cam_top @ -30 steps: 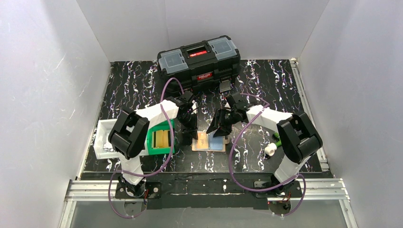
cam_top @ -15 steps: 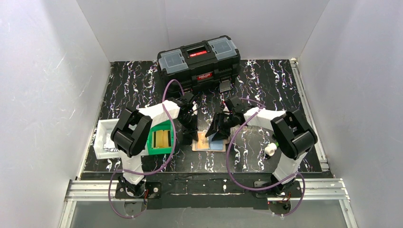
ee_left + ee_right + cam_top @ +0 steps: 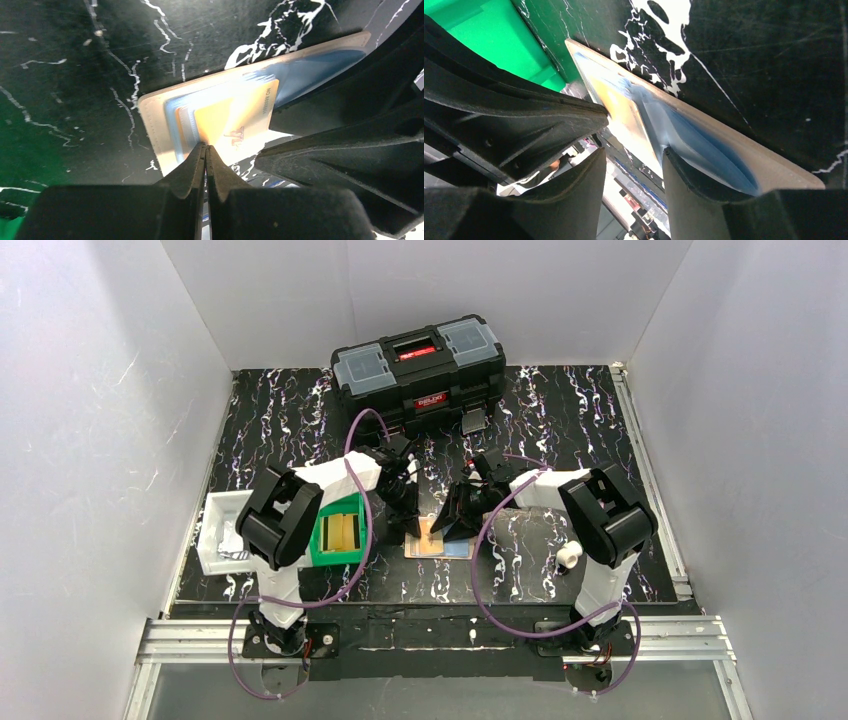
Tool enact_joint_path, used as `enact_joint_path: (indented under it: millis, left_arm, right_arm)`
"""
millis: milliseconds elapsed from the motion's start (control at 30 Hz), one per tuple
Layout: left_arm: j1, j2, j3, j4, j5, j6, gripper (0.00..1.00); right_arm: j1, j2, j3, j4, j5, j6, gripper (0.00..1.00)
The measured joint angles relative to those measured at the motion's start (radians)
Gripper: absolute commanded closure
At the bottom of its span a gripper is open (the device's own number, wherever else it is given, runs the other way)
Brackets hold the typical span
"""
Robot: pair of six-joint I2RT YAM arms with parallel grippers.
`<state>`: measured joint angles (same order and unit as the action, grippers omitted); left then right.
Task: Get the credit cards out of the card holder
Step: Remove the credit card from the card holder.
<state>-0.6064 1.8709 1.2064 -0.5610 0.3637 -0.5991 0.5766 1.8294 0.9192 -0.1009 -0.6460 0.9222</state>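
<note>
On the table (image 3: 560, 400), the card holder (image 3: 440, 548) lies lengthwise left-right.

Blurred, unreadable print on orange card (image 3: 235, 117) and toolbox label (image 3: 431, 400)

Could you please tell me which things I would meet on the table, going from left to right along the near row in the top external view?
white tray → green bin → card holder → small white cylinder
</note>
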Motion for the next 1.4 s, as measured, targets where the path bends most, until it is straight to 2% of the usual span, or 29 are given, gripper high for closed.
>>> enact_joint_path:
  millis: [300, 500, 733, 1133, 1400]
  left_arm:
    - [-0.021, 0.024, 0.019, 0.003, 0.014, -0.030, 1.00]
    - [-0.021, 0.028, 0.019, 0.003, 0.000, -0.062, 1.00]
    - [-0.021, 0.033, 0.019, 0.003, -0.001, -0.090, 1.00]
    - [-0.019, 0.034, 0.014, 0.006, 0.000, -0.105, 1.00]
    - [-0.016, 0.032, 0.008, 0.013, 0.004, -0.108, 1.00]
  right_arm:
    - [-0.003, 0.004, -0.009, 0.020, -0.014, 0.003, 0.47]
    - [-0.019, -0.007, -0.058, 0.095, -0.042, 0.015, 0.48]
    - [-0.047, -0.025, -0.194, 0.313, -0.094, 0.069, 0.61]
    - [-0.072, 0.035, -0.346, 0.761, -0.161, 0.220, 0.71]
    - [-0.072, 0.073, -0.365, 0.894, -0.164, 0.268, 0.80]
